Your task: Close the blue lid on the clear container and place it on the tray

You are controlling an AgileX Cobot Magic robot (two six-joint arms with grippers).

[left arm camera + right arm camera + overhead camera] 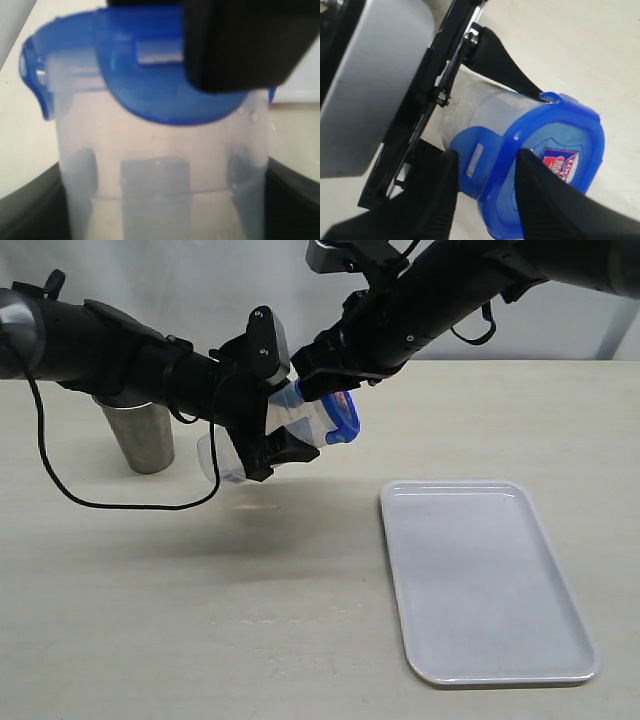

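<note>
The clear container (290,425) hangs tilted above the table, with my left gripper (275,425) shut round its body. The blue lid (343,418) sits on its mouth, pointing right. From above, my right gripper (335,390) closes on the lid's edge. In the right wrist view its fingers (545,200) straddle a flap of the lid (555,135), one lying over the top near the sticker (560,162). The left wrist view shows the container (160,150) filling the frame, capped by the lid (150,95). The white tray (480,580) lies flat at the right.
A tapered steel cup (140,435) stands at the back left behind the left arm. A black cable (60,480) loops down onto the table on the left. The table's far edge runs behind both arms.
</note>
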